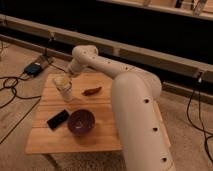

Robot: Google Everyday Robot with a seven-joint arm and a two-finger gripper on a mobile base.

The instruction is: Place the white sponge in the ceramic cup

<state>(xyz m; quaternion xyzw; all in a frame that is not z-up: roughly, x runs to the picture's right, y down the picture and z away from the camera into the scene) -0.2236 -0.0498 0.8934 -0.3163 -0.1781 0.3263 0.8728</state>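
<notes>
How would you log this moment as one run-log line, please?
hand: over ceramic cup, table's far-left | white sponge: not discernible | purple bowl, black phone: near side

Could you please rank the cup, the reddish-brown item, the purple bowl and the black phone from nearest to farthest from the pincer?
The pincer is right over the cup.
1. Cup, directly below.
2. Reddish-brown item, table middle.
3. Purple bowl and black phone, front: the phone is nearer.

I see the gripper (63,81) over the ceramic cup (65,93) near the wooden table's (100,137) left edge, with a dark bowl (81,121), black phone (58,119) and reddish item (92,91)
</notes>
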